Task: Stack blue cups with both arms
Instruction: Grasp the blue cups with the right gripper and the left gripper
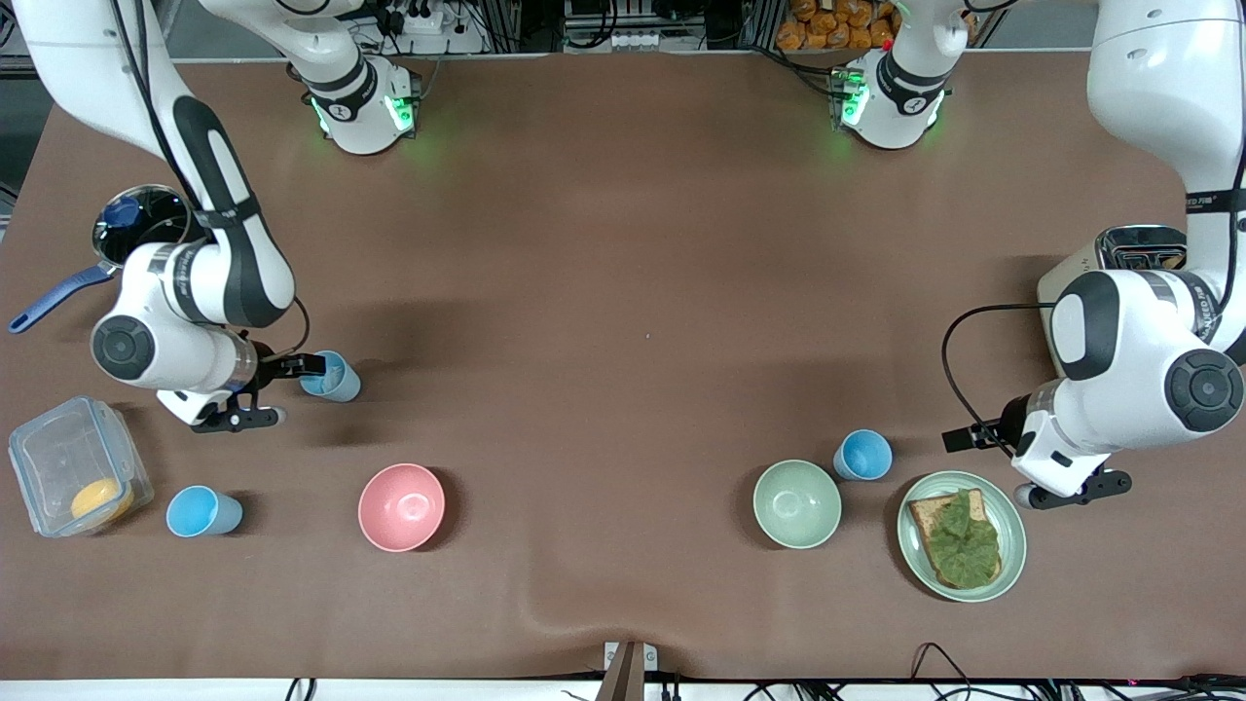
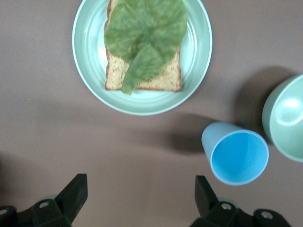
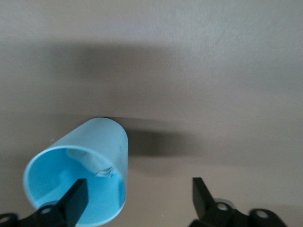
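1. Right gripper (image 1: pixel 282 389) sits by the pink bowl (image 1: pixel 401 506), jaws spread with one finger dipped inside a blue cup (image 1: pixel 331 376), the other outside its wall, set up for a rim pinch.
2. Left gripper (image 2: pixel 142 201), jaws wide and empty, hangs beside the green plate (image 1: pixel 1012 545), lined up near the second cup (image 1: pixel 862 455).
3. Third cup (image 1: pixel 201 511) waits on the worktop (image 1: pixel 623 292), beside the pink bowl.

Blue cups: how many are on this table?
3: one small light-blue plastic cup at the right gripper, one beside the clear container, one beside the pale green bowl.
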Controlling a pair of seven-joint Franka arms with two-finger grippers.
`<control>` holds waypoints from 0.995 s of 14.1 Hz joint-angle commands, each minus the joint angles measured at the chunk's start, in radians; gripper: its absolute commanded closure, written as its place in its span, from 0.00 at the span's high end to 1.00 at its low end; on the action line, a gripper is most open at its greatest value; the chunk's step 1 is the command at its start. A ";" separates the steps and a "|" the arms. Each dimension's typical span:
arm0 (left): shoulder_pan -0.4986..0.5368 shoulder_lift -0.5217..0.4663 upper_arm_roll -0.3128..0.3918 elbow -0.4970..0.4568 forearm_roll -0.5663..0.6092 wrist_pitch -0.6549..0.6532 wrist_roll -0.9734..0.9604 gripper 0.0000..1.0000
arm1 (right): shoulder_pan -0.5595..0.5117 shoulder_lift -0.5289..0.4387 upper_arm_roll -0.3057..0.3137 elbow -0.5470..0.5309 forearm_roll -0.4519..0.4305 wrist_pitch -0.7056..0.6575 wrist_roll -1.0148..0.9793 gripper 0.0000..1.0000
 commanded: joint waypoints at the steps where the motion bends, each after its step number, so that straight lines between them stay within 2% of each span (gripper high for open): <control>1: -0.023 0.052 0.001 0.024 -0.051 0.089 -0.081 1.00 | -0.029 0.034 0.010 0.012 0.062 0.003 -0.005 0.54; 3: -0.036 0.065 0.001 0.024 -0.056 0.098 -0.120 1.00 | -0.032 0.045 0.010 0.014 0.077 -0.005 0.004 0.23; 6: -0.088 0.090 0.003 0.021 -0.047 0.104 -0.155 1.00 | -0.024 0.046 0.010 0.015 0.080 -0.008 0.007 0.00; 8: -0.092 0.095 0.003 0.021 -0.047 0.104 -0.166 1.00 | -0.022 0.045 0.010 0.027 0.080 -0.025 0.007 0.00; 14: -0.112 0.142 0.006 0.021 -0.045 0.152 -0.205 1.00 | 0.029 0.033 0.011 0.190 0.109 -0.261 0.053 0.00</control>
